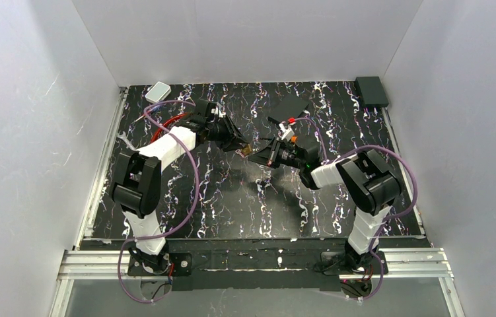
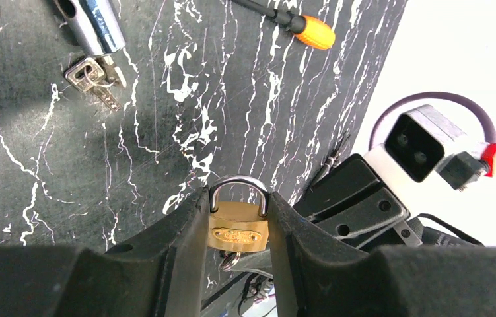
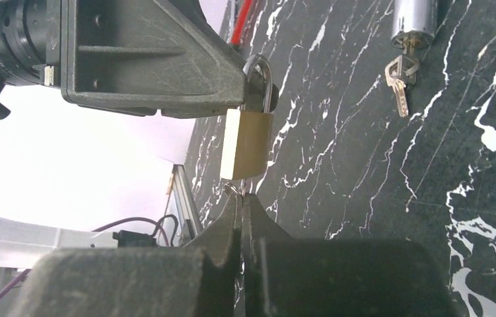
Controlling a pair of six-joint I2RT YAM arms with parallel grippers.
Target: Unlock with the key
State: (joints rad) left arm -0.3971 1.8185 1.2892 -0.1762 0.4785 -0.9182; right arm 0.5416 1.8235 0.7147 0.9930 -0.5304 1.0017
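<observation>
left gripper (image 2: 238, 199) clamped on small brass-yellow padlock (image 2: 235, 228) | right gripper (image 3: 240, 201) closed, judged pinched on tiny silvery metal key (image 3: 232, 190), only its ring seen | key held at padlock's base, opposite the shackle, long axis judged in line with padlock body | right arm nearer

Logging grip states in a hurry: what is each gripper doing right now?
Left gripper: closed on the brass padlock, holding its shackle.
Right gripper: shut just under the padlock, apparently pinching the key; only its ring shows.
</observation>
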